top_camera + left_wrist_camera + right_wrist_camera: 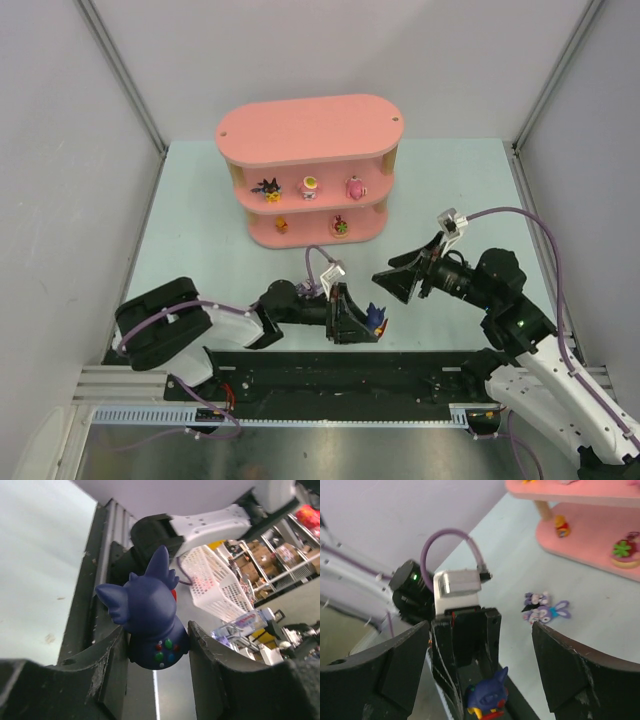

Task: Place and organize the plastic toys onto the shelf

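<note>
The left gripper (pixel 352 318) is clamped on the blue toy (pixel 150 612). Both fingers pinch its lower body, and its head and ears stick out past the fingertips, high over the table's near edge. The right gripper (pixel 397 283) hangs just beside it, jaws spread wide and empty, pointed at the toy. Two purple toys (pixel 542 612) lie on the table (pixel 200 230) beyond the left gripper. Farther back stands the shelf (pixel 310 128), with three toys (pixel 310 185) on its middle tier and two toys (pixel 341 227) on the bottom.
</note>
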`<state>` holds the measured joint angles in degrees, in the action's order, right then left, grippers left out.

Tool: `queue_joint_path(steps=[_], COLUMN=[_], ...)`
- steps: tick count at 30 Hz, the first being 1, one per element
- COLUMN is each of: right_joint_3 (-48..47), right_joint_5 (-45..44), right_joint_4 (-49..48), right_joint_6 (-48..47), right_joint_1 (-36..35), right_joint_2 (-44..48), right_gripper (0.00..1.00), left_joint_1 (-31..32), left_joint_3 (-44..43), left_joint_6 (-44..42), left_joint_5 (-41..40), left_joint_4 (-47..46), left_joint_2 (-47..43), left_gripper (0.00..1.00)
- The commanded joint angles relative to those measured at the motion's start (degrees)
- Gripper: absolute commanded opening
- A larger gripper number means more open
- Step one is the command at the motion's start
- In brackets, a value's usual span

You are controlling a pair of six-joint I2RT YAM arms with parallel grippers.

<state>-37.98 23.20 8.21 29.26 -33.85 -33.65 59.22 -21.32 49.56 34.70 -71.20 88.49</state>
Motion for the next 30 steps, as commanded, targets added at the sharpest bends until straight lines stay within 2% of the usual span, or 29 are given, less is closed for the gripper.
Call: queue_joint_path(steps=[1,6,12,19,24,30], right_joint_3=[-1.8,-1.8,-1.8,-1.8,-1.8,-1.8], right_joint_5=[14.5,20.3,25.0,28.6,30.4,30.9], right_joint_4=[-3.0,-4.4,-10.8,-17.0,-18.0,-17.6], right_joint_6=[-3.0,-3.9,-0.9,3.7,5.0,5.1], right_joint_1=[0.6,0.7,0.9,0.8,0.8,0.8], right_joint_2=[1.0,1.0,0.0,-0.9,-0.7,-1.1], right_gripper=[0.88,0.88,0.88,0.88,0.89,0.97], left_joint_1=[-0.2,-0.3,-0.2,-0.2,-0.3,-0.2], left_joint_3=[-1.4,-2.9,-4.3,-4.1,-4.0,-5.3], left_joint_6=[-0.8,-3.1,-2.8,-2.6,-1.5,-0.9], left_joint_5=[6.4,9.9,12.5,12.8,13.1,13.3], left_joint_4=[-22.3,-16.7,-15.1,-15.5,-17.9,-18.8], left_joint_2=[-8.1,-15.7,-18.8,-19.0,-18.4,-17.3], left_gripper=[0.0,0.0,0.0,0.0,0.0,0.0])
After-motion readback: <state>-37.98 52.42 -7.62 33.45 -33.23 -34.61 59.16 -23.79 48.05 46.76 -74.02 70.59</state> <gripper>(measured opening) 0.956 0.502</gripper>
